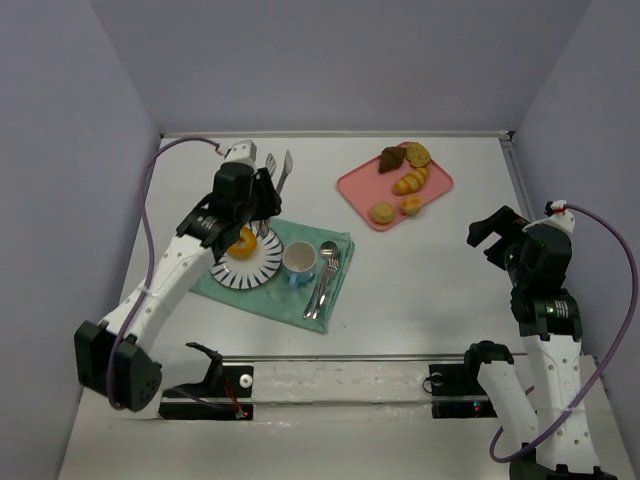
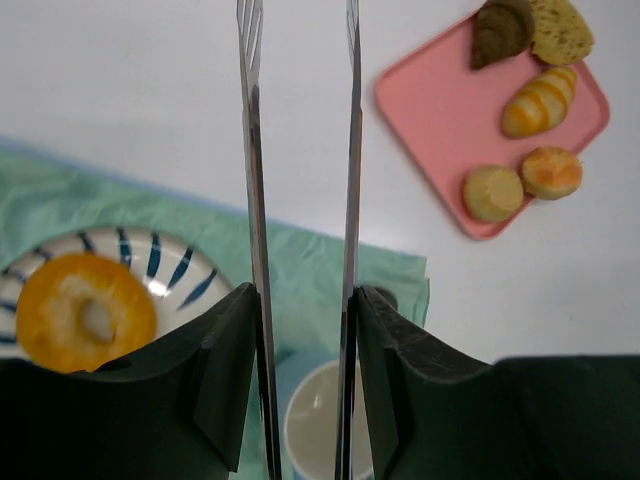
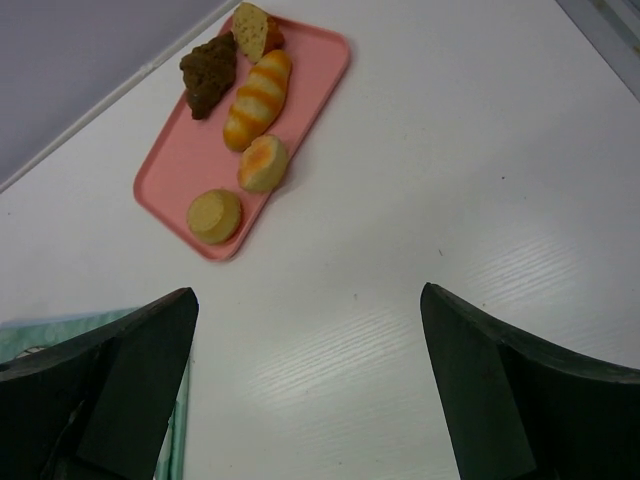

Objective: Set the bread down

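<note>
Bread (image 2: 72,312) is seen lying on the striped plate (image 2: 165,262), beside the left gripper (image 2: 300,120), whose 2 fingers hold metal tongs. If the arm is swung low, the bread could be knocked off. The right gripper (image 3: 310,390) is spread open, holding nothing.

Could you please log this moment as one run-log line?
bread: on striped plate | left hand: holding tongs, above | right hand: open, idle

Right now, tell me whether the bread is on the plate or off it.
On. The bread lies on the striped plate in the left wrist view, apart from the left gripper, whose tongs hold nothing.
</note>
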Robot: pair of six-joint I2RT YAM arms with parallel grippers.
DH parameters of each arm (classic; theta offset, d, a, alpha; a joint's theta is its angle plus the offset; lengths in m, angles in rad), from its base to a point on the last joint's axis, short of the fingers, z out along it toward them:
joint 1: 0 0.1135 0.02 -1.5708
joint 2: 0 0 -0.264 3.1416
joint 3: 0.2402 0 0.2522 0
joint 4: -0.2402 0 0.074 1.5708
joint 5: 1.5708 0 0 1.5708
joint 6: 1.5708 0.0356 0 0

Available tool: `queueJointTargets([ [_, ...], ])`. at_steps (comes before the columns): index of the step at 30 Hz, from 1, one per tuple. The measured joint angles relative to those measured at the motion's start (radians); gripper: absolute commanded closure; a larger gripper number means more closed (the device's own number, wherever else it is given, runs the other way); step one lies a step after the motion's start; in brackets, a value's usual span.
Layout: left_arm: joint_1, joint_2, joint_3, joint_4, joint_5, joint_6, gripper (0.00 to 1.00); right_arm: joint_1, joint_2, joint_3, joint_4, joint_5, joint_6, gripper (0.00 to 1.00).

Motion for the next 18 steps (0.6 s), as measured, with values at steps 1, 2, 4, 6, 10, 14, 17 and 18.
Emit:
queueJointTargets([
  [1,0.0,0.036,0.023,0.024,0.015,0.027,0.49,0.0,0.003,0.0,0.0,0.0,0.0,0.01],
  [2,0.0,0.111,0.071,0.073,0.044,0.063,0.49,0.0,0.006,0.0,0.0,-0.001,0.0,0.01],
  [4,0.0,0.269,0.183,0.148,0.116,0.174,0.5,0.0,0.011,0.0,0.0,-0.001,-0.002,0.01],
  [6,0.0,0.383,0.278,0.197,0.167,0.288,0.5,0.0,0.013,0.0,0.0,-0.001,-0.005,0.01],
  [10,0.0,0.576,0.422,0.259,0.239,0.505,0.5,0.0,0.013,0.0,0.0,0.001,-0.009,0.01],
  [14,0.002,0.697,0.496,0.261,0.28,0.674,0.45,0.0,0.007,0.0,0.0,0.013,-0.012,0.01],
  [17,0.012,0.821,0.595,0.254,0.31,0.757,0.42,0.0,0.011,0.0,0.0,0.021,-0.014,0.01],
  [18,0.018,0.859,0.623,0.252,0.319,0.766,0.41,0.0,0.013,0.0,0.0,0.024,-0.015,0.01],
])
